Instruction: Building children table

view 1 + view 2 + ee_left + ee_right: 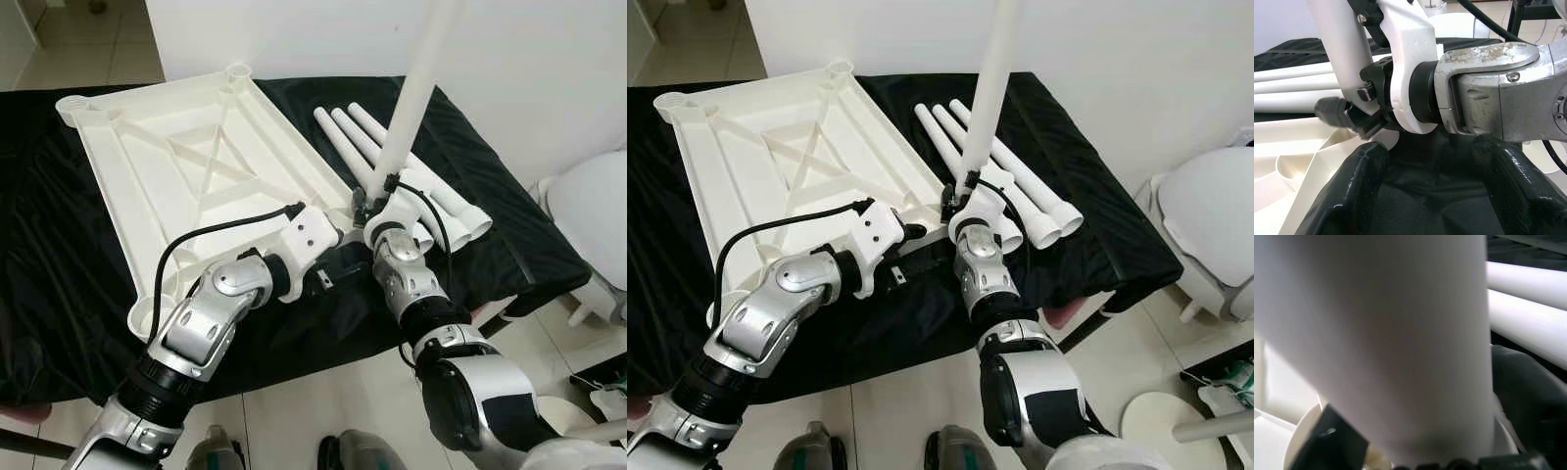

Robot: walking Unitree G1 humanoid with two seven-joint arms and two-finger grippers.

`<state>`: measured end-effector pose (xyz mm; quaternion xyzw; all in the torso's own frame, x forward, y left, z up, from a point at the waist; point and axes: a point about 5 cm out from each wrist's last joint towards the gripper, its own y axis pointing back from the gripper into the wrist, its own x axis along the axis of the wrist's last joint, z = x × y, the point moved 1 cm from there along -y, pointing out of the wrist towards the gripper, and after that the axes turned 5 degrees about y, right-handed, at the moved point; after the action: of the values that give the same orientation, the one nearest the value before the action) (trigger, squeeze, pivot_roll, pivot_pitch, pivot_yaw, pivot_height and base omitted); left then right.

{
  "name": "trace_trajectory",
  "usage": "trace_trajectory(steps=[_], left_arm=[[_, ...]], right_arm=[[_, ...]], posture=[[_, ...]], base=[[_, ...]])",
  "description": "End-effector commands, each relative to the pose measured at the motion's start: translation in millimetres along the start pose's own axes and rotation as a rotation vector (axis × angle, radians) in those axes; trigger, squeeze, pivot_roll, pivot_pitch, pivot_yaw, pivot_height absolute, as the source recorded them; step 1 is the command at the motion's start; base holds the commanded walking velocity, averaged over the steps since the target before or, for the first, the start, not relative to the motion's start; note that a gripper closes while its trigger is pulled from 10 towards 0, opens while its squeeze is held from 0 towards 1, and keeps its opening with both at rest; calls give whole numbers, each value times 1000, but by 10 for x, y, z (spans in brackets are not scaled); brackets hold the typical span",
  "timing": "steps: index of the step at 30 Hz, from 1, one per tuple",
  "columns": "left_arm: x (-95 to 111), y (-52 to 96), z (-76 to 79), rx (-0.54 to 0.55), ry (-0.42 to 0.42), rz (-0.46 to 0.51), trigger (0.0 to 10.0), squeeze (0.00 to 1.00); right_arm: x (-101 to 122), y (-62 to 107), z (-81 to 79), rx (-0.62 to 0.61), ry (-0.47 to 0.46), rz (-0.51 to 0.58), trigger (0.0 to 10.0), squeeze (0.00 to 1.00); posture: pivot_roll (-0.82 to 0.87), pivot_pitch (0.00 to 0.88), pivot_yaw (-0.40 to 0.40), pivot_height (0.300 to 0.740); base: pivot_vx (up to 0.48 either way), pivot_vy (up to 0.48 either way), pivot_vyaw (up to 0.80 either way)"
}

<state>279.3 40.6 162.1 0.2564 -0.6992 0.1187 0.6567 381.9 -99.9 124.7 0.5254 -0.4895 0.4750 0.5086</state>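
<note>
A white plastic table top (196,166) lies upside down on a surface draped in black cloth (59,245). At its near right corner a white table leg (411,98) stands upright, and my right gripper (367,201) is shut on its lower end. This leg (1376,333) takes up most of the right wrist view. My left gripper (343,264) hovers low over the cloth just left of that corner. It is open, its two black fingers (1352,181) spread wide with nothing between them, pointing at the right wrist (1484,83). Three more legs (441,191) lie side by side to the right.
A white rounded seat (588,206) stands on the tiled floor at the right, close to the black cloth's edge. A white wall runs behind the surface. My own feet (362,450) show below the front edge.
</note>
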Motion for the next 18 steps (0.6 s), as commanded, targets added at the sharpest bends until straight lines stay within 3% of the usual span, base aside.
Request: trace_trajectory(steps=[1,4,9,10,11,12,15,18], left_arm=[[11,-6,25,-10,-7,-3,10000,0],[12,-12,29,-12,-7,-3,10000,0],[10,-11,25,-8,-6,-4,10000,0],[8,-10,25,-7,-6,-4,10000,0],[8,-10,25,-7,-6,-4,10000,0],[6,-11,23,-7,-7,-5,10000,0],[7,-13,21,-7,-8,-5,10000,0],[10,-20,20,-12,-12,-5,10000,0]], right_arm=[[-23,9,-21,13,-10,-12,10000,1000],[-7,20,-30,37,-8,4,10000,1000],[8,41,87,132,32,33,10000,1000],[13,47,136,165,51,40,10000,925],[13,47,136,165,51,40,10000,925],[42,67,265,289,120,59,10000,0],[54,87,298,357,157,68,10000,0],[64,143,434,512,250,78,10000,0]], posture=[[-42,0,-39,740],[-43,0,-42,740],[-40,0,-45,740],[-42,0,-45,740],[-42,0,-45,740],[-46,0,-45,740],[-46,0,-45,740],[-51,0,-38,740]], base=[[0,0,0],[0,0,0],[0,0,0],[0,0,0],[0,0,0],[0,0,0],[0,0,0],[0,0,0]])
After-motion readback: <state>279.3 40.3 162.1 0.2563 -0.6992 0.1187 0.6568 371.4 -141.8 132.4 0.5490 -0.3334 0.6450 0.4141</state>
